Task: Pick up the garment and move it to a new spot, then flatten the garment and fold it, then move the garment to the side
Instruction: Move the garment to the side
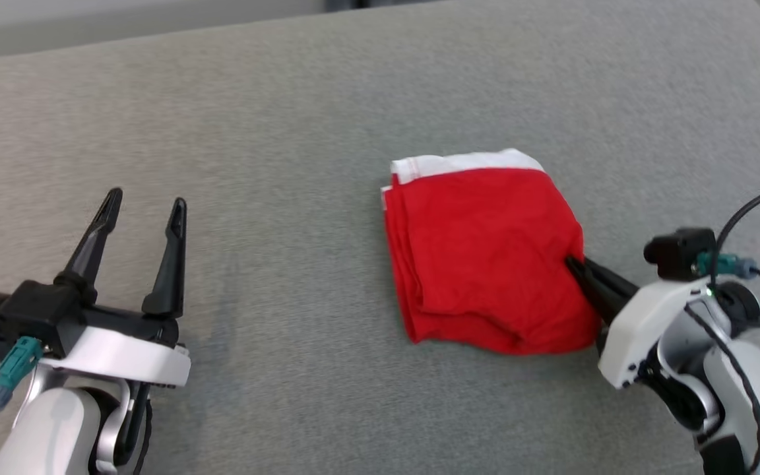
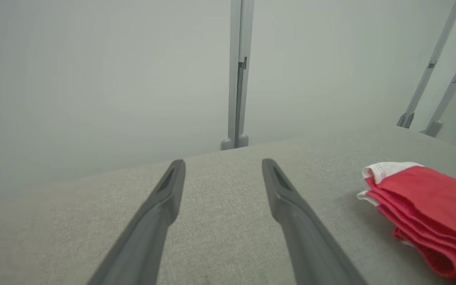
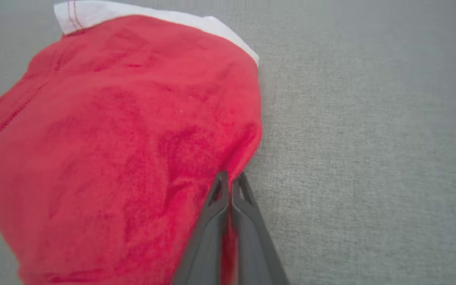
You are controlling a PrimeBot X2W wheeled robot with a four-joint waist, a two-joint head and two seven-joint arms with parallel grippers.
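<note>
Found the red garment (image 1: 485, 257) folded into a compact packet of several layers, lying flat on the grey fabric-covered worktop (image 1: 274, 119), right of centre. Noted a white band (image 1: 466, 161) along its far edge and stacked red folds down its left side, seen edge-on in the left wrist view.

Saw the right pincer (image 1: 572, 262) angled in low from the near right and clamped tight on the garment's right edge, about halfway along it. Checked this in the right wrist view: right pincer (image 3: 228, 176) closed to the tips, with a sliver of red cloth caught between its fingers lower down and the fabric puckered at the pinch.

Saw the left pincer (image 1: 147, 198) at the near left, well apart from the garment, spread wide with nothing between its fingers and its tips pointing toward the far side, over bare worktop. Could not tell whether touching the surface or just above it.

Made out, past the worktop's far edge in the left wrist view, a pale wall (image 2: 93, 79) and grey metal posts (image 2: 240, 79).
</note>
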